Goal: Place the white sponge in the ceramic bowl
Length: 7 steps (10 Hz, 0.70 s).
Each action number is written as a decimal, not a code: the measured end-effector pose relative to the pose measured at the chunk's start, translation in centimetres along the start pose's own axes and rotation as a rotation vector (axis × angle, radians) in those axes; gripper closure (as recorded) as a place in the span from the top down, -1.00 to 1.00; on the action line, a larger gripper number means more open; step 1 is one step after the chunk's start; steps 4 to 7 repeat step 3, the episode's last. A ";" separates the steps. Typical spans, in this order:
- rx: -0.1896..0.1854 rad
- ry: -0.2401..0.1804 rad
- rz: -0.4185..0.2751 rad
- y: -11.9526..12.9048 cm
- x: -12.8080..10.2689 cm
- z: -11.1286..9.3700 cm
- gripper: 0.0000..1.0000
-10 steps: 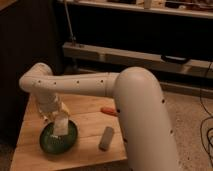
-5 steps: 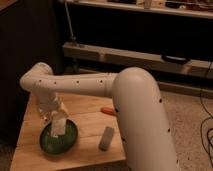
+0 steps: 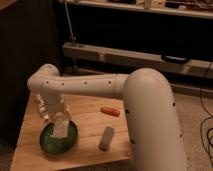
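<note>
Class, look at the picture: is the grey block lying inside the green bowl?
No. The grey block lies on the wooden table, right of the bowl, while the gripper hangs open over the bowl.

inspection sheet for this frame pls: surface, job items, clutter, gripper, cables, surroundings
Surface: wooden table, slatted top.
Job's things: white sponge in the green bowl; bowl at the table's front left.
Clutter: grey block right of the bowl; orange object behind it.
Gripper: gripper above the bowl, open.
Cables: dark cables on the floor at far right.
Surroundings: long shelf unit behind the table; speckled floor.
</note>
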 end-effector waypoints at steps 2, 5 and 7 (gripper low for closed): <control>0.006 0.002 0.007 -0.8 0.9 -0.2 1.00; 0.004 0.001 0.009 -0.5 0.9 -0.1 1.00; 0.004 0.001 0.009 -0.5 0.9 -0.1 1.00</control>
